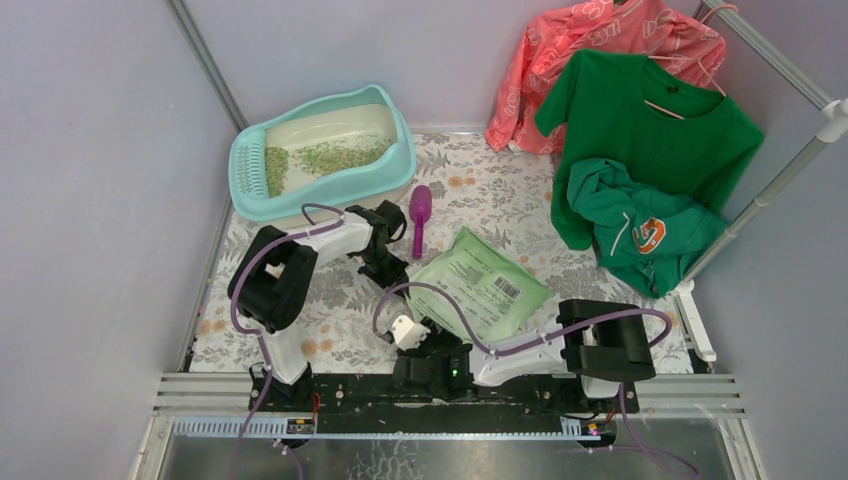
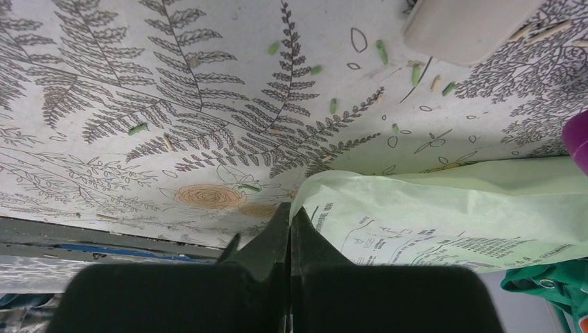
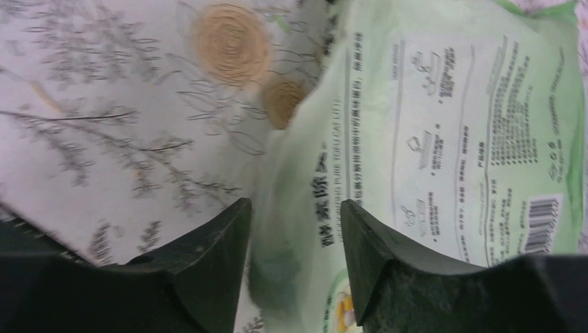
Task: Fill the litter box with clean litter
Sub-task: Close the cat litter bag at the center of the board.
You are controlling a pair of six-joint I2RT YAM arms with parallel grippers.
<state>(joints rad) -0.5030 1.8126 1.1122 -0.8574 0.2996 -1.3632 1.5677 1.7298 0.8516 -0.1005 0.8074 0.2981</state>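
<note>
The litter box point(image 1: 322, 150) stands at the back left, turquoise rim around a cream basin. A patch of clean litter point(image 1: 330, 157) lies in it. Loose pellets point(image 2: 333, 105) are scattered on the cloth. A flat light green bag point(image 1: 482, 285) lies mid-table. My left gripper point(image 1: 392, 272) is shut, its tips point(image 2: 291, 211) meeting right at the bag's corner point(image 2: 444, 215); I cannot tell whether any film is pinched. My right gripper point(image 1: 412, 332) is open, and its jaws point(image 3: 292, 205) straddle the bag's near edge point(image 3: 416, 139) and are closing on it.
A purple scoop point(image 1: 420, 216) lies on the fern-print cloth point(image 1: 490, 190) between box and bag. Red and green garments point(image 1: 650, 130) hang on a rack at the back right. Grey walls close in the left and back. A metal rail point(image 1: 450, 392) runs along the near edge.
</note>
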